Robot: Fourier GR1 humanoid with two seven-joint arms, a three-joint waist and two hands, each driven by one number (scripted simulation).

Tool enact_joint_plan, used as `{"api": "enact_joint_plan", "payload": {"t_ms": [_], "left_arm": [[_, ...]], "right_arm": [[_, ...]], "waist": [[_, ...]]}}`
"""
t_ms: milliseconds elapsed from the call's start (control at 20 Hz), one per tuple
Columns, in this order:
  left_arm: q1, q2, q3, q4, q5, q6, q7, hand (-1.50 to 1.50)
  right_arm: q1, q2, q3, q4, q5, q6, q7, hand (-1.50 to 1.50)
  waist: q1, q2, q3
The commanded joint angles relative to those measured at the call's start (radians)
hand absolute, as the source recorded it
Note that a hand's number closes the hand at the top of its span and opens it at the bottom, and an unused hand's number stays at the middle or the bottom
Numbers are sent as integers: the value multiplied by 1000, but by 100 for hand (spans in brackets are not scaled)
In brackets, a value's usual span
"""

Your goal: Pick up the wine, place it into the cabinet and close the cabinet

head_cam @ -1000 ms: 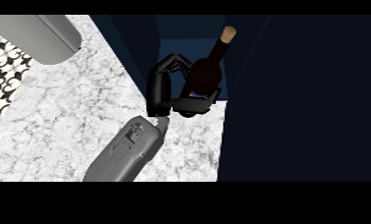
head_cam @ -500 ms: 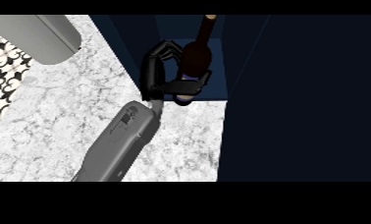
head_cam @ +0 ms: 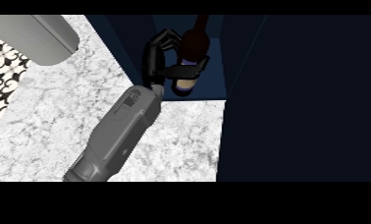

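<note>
Left hand (head_cam: 168,63) curled around the wine (head_cam: 192,46), bottle already inside the open cabinet (head_cam: 210,88) at 12 o'clock off the worktop (head_cam: 65,110), neck pointing to 12, base nearest the wrist; right hand unseen.

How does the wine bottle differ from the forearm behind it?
The wine bottle is dark; the forearm is grey. The wine bottle sits inside the dark blue cabinet; the forearm lies over the marble counter. Both meet at the left hand, curled round the bottle.
</note>
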Motion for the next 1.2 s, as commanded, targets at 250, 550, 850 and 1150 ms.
{"api": "enact_joint_plan", "payload": {"t_ms": [250,550,850,1150], "left_arm": [[-131,-1,32,160,34,12,-27,150],[-218,1,120,309,-4,8,-152,150],[-267,32,180,441,1,-34,-250,150],[-357,-1,253,509,74,-28,-193,150]], "right_arm": [[27,-7,2,-165,-107,-16,113,-150],[16,20,31,-104,-68,-26,80,-150],[49,17,1,-40,-89,30,-37,-150],[47,26,26,-52,-92,27,-5,-150]], "waist": [[-9,-1,0],[-4,2,0],[-13,7,0],[-35,13,0]]}}
